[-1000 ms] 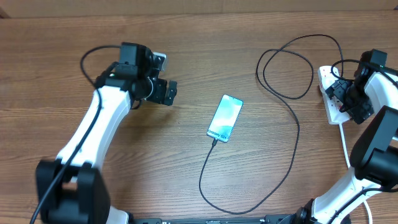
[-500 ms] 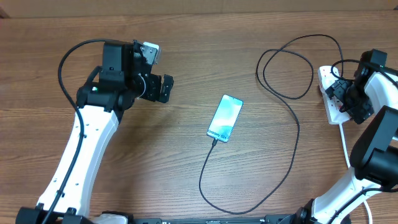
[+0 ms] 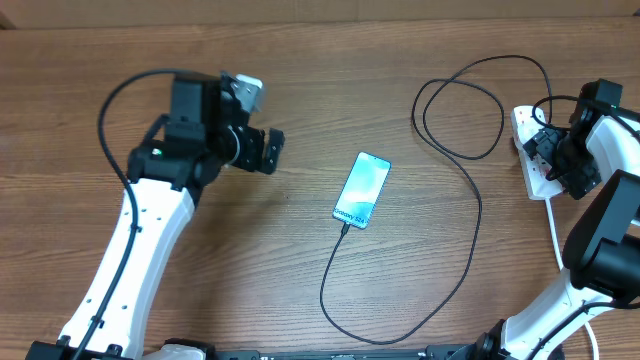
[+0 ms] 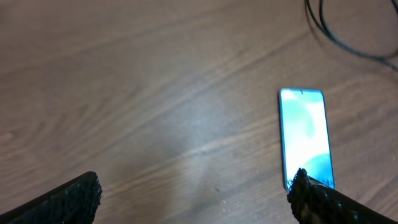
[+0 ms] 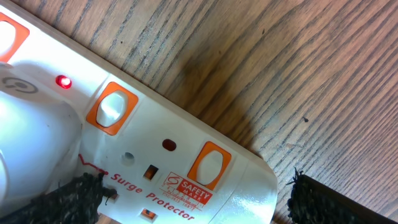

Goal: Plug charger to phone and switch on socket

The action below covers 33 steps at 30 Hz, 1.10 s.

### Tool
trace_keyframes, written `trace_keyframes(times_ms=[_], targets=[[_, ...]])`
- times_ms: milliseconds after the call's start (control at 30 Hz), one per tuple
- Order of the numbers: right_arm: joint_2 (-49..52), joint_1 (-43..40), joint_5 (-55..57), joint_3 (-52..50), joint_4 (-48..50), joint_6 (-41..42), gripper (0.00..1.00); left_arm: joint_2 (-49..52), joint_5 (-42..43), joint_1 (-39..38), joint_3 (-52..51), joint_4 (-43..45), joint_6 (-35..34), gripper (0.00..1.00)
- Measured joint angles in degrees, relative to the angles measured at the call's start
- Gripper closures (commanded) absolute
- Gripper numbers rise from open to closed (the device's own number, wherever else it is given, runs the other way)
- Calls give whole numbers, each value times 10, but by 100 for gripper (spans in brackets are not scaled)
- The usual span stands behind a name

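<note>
Grainy wood surface (image 3: 400, 300) bears a slim glossy phone (image 3: 362, 190), thin black charger (image 3: 480, 212) and white plastic socket (image 5: 186, 134); left gripper (image 4: 193, 205) and right gripper (image 5: 199, 205) both gape wide.

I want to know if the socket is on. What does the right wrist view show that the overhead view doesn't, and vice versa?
Only right wrist: a small red light glowing on the white elongated power strip, its orange-rimmed switches and "Surge Protector" lettering. Only overhead: the slim lit-screen phone with the thin black charger cable reaching its lower end. Both: the power strip and the brown wooden table.
</note>
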Motion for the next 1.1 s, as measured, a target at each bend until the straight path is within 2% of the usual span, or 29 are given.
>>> trace_keyframes(times_ms=[367, 1100], targets=[[0, 0, 0, 0, 0, 0, 0, -2, 0, -55, -91, 2, 0, 0], [0, 0, 0, 0, 0, 0, 0, -48, -17, -55, -282, 68, 0, 0]])
